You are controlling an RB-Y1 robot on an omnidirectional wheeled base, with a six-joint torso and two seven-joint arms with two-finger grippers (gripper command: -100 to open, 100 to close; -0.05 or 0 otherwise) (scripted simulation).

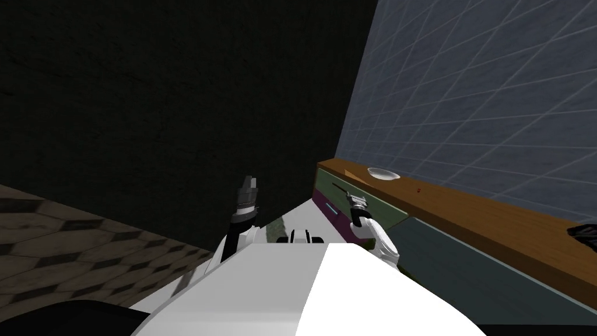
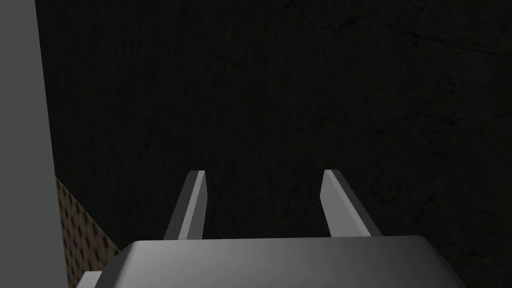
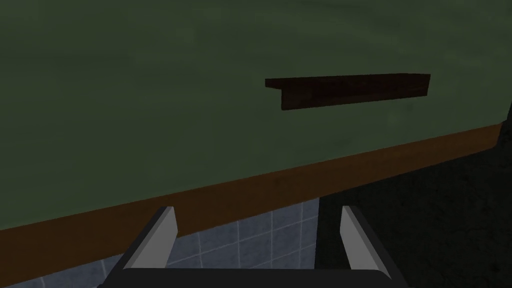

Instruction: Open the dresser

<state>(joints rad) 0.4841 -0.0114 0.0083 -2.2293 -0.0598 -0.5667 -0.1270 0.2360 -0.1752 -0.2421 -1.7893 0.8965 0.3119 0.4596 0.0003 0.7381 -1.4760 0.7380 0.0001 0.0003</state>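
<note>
White bowl (image 1: 383, 173) atop brown-topped dresser (image 1: 466, 211)

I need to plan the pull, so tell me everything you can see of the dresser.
The dresser stands against the tiled wall: a brown wood-look top over flat fronts, a green front flush under the top's edge, a purple front with a pale blue handle below it, a dark teal front beside. The green front carries a dark brown bar handle. A white dish rests on top. The right gripper, fingers open, faces the green front, clear of the handle.
</note>
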